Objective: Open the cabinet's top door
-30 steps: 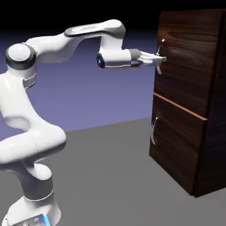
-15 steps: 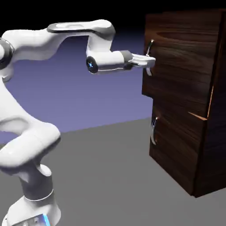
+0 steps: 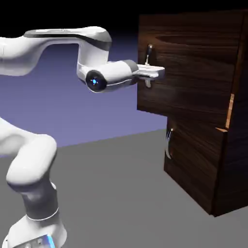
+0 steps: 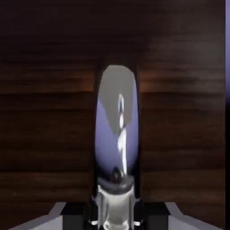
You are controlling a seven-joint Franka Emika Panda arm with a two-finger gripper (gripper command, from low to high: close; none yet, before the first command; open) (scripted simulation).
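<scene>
1 handle (image 4: 116,121) fills the space between the 2 fingers (image 4: 74,218).

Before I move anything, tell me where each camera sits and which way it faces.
Exterior view: set off to the robot's side, facing the arm and the cabinet; it shows the base, the links and the fingers at the upper handle.
Hand view: on the hand, looking along the fingers straight at the top door; only the finger tips show of the robot, at the bottom edge, shut on the handle.
Shared: both show the top door, its handle and the fingers; the lower handle is in the exterior view only.
</scene>
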